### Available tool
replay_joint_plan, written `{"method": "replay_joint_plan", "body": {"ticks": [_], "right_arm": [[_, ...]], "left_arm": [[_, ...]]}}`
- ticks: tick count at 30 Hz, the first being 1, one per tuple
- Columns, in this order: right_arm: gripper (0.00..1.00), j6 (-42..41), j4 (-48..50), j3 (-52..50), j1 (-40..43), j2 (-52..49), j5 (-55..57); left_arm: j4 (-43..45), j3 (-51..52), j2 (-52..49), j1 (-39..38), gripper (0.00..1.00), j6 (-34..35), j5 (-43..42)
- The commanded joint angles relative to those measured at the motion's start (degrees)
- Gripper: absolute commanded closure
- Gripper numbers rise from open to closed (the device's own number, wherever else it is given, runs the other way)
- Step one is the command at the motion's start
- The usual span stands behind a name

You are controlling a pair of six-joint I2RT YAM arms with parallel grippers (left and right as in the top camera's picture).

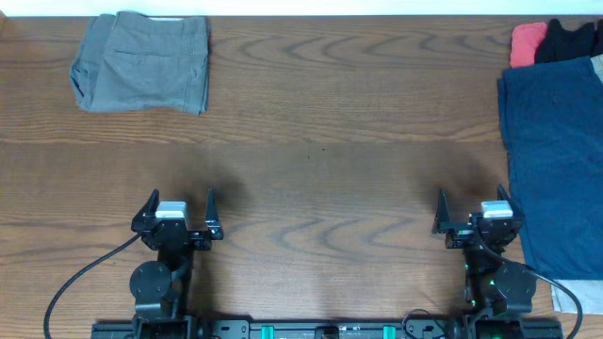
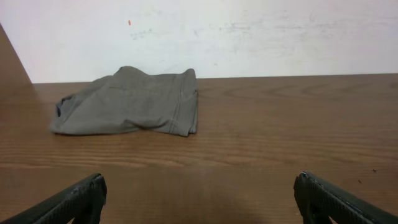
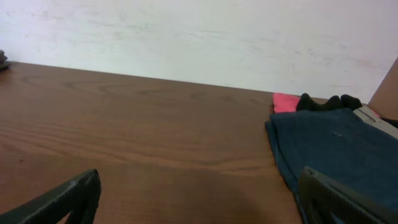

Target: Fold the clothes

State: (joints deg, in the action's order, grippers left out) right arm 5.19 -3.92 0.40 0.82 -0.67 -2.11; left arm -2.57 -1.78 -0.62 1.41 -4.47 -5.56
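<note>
Brown wooden worktop (image 1: 320, 141): folded grey shorts (image 1: 141, 61) at far left, navy shorts (image 1: 556, 160) at right edge. Left gripper (image 1: 181, 196) and right gripper (image 1: 472, 194) gape wide, empty.

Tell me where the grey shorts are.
In the overhead view the grey shorts lie at the table's far left corner, beyond the open left hand and far from the navy garment on the right.
</note>
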Motion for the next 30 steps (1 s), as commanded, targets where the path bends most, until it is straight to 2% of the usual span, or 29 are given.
{"method": "replay_joint_plan", "body": {"ticks": [1,24,26,30], "right_arm": [[0.01,-0.4,-0.2,-0.1,0.6,0.4,0.2],[0.01,-0.5,-0.1,-0.1,0.6,0.4,0.2],[0.01,-4.0,3.5,-0.1,0.6,0.4,-3.1],[0.01,-25.7,8.2,-0.1,0.6,0.4,-26.4]], "left_arm": [[-1.0,1.6,0.4,0.2,0.02,0.5,0.3],[-1.0,1.6,0.4,0.2,0.02,0.5,0.3],[-1.0,1.6,0.4,0.2,0.02,0.5,0.3],[-1.0,1.6,0.4,0.2,0.02,0.5,0.3]]}}
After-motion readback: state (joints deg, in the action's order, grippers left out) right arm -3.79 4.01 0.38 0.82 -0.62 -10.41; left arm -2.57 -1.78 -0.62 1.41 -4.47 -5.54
